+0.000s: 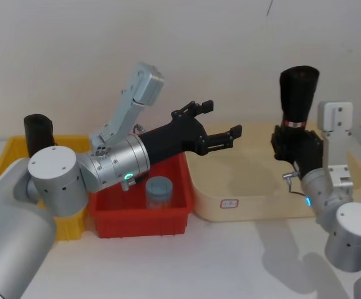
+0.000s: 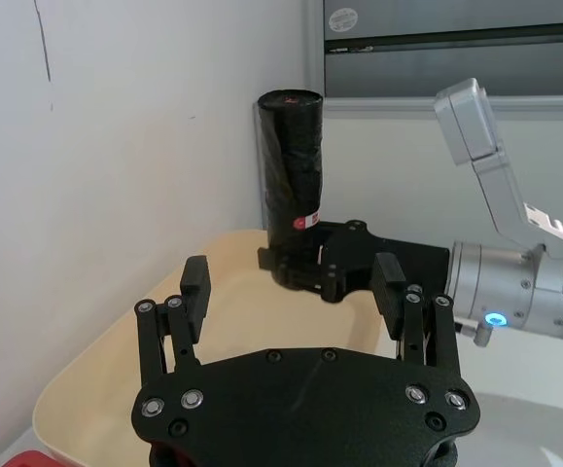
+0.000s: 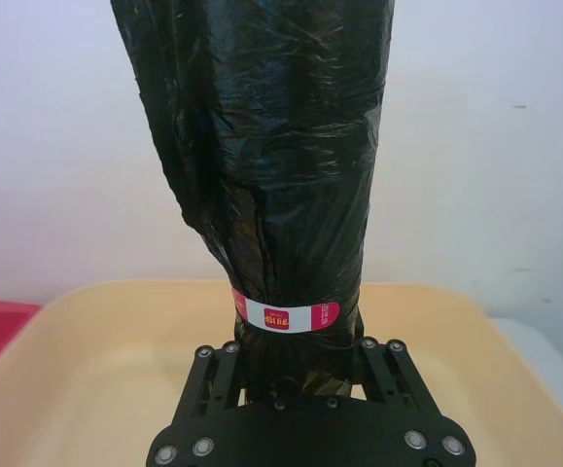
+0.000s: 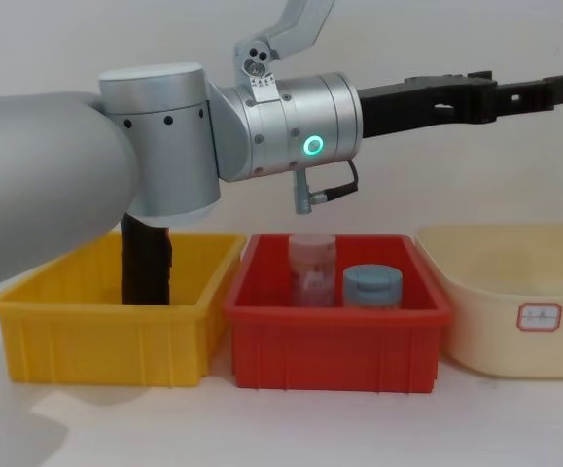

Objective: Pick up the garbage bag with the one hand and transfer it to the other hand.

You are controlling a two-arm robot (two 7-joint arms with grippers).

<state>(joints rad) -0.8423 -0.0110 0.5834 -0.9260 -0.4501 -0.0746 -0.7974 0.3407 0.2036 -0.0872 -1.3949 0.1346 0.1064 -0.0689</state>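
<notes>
From the head camera, the garbage bag [image 1: 298, 93] stands upright at about 2 o'clock. Its lower end is pinched between the fingers of the right gripper [image 1: 295, 142], above the 3 o'clock end of the cream tub [image 1: 255, 208]. The left gripper [image 1: 221, 118], on the green-lit arm, hangs near the centre, fingers spread wide with nothing between them. It points toward 3 o'clock above where the red bin [image 1: 139, 221] meets the tub, well apart from the bag. At 9 o'clock a rougher black roll [image 1: 38, 128] stands in the yellow bin [image 1: 5, 156]. The left wrist camera looks past the left gripper's parted fingers [image 2: 195, 282] at the bag [image 2: 291, 165], held upright over the tub. The right wrist camera shows the right gripper [image 3: 296, 355] clamped just under the bag's red-and-white label [image 3: 286, 316]. From the chest, the left gripper [image 4: 529, 86] reaches toward 2 o'clock, high above the red bin, where a blue-lidded jar [image 4: 371, 284] and a pale jar [image 4: 312, 268] stand.
</notes>
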